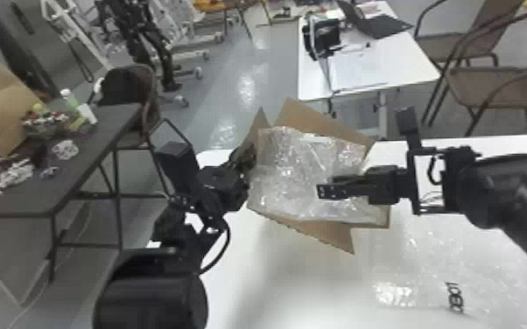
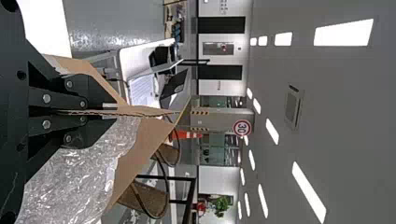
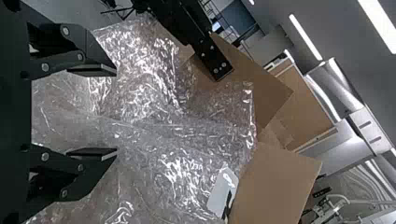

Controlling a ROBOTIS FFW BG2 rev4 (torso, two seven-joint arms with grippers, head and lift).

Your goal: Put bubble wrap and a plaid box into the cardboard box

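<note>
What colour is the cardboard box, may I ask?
The cardboard box is brown; the head view shows it best.

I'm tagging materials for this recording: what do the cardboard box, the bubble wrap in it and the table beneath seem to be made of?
Cardboard box: matte brown paperboard, probably corrugated, given a ridged-looking flap edge. Bubble wrap: clear, glossy plastic film, judging by crinkles and scattered glints. Table: smooth white top, perhaps laminate or painted; can't tell.
</note>
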